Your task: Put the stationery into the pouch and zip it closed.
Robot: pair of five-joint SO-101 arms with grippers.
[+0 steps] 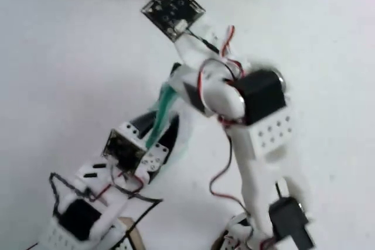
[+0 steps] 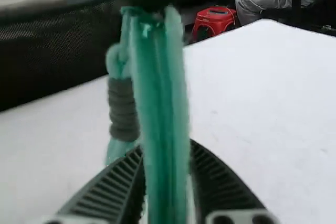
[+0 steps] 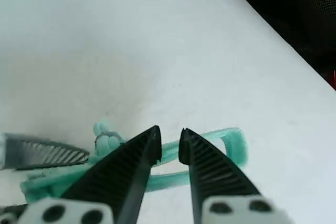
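One pouch (image 2: pixel 157 103), long axis running away from clamping left gripper (image 2: pixel 165 149); right gripper (image 3: pixel 169 131) ajar.

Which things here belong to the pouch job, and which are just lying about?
Belong to the job:
- green pouch, clamped in the left gripper
- cord with a grey sleeve, hanging at the pouch's edge
- right gripper, slightly open, close to the pouch

Just lying about:
- red stool, beyond the table
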